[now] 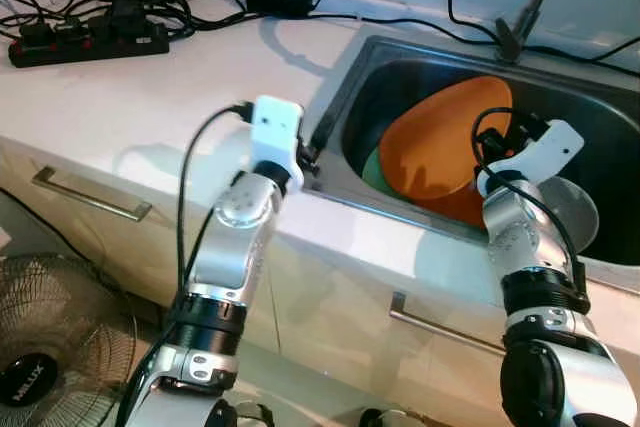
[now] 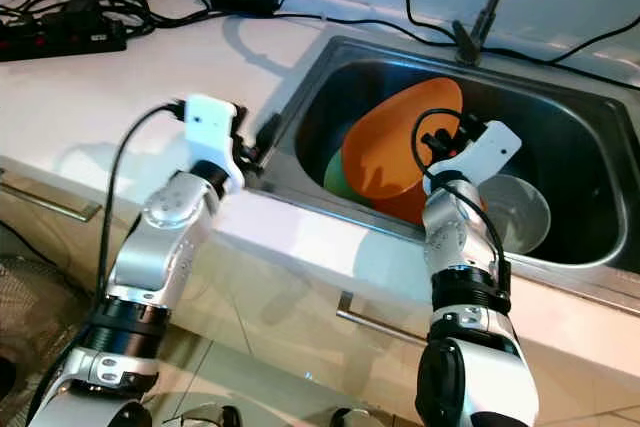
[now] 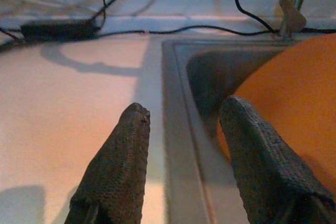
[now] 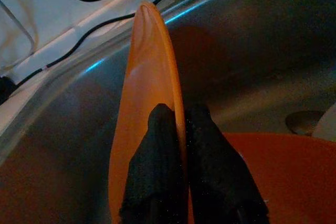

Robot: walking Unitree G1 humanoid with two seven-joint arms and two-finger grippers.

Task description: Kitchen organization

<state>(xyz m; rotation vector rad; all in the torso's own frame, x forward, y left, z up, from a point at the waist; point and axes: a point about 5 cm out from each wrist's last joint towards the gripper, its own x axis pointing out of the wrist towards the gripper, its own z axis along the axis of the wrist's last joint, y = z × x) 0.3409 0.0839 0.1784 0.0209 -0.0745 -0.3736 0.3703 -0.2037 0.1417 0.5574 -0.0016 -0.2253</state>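
- Inside the steel sink (image 1: 370, 57), an orange plate (image 1: 440, 137) is held tilted on edge; a second orange dish (image 4: 294, 177), a green dish (image 2: 335, 175) and a grey bowl (image 2: 520, 212) are seen beneath and beside it.
- Right gripper (image 4: 178, 124) is pinched closed on the orange plate's rim, one finger on each face.
- Left gripper (image 3: 184, 119) is spread apart, holding nothing, over the sink's left rim and the white counter (image 1: 120, 107).
- Power strip (image 1: 90, 44) and cables are seen at the counter's back.

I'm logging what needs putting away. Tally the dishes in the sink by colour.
Orange plates: 2, one held on edge by the right gripper, one lying under it
Green dish: 1
Grey bowl: 1
Total: 4
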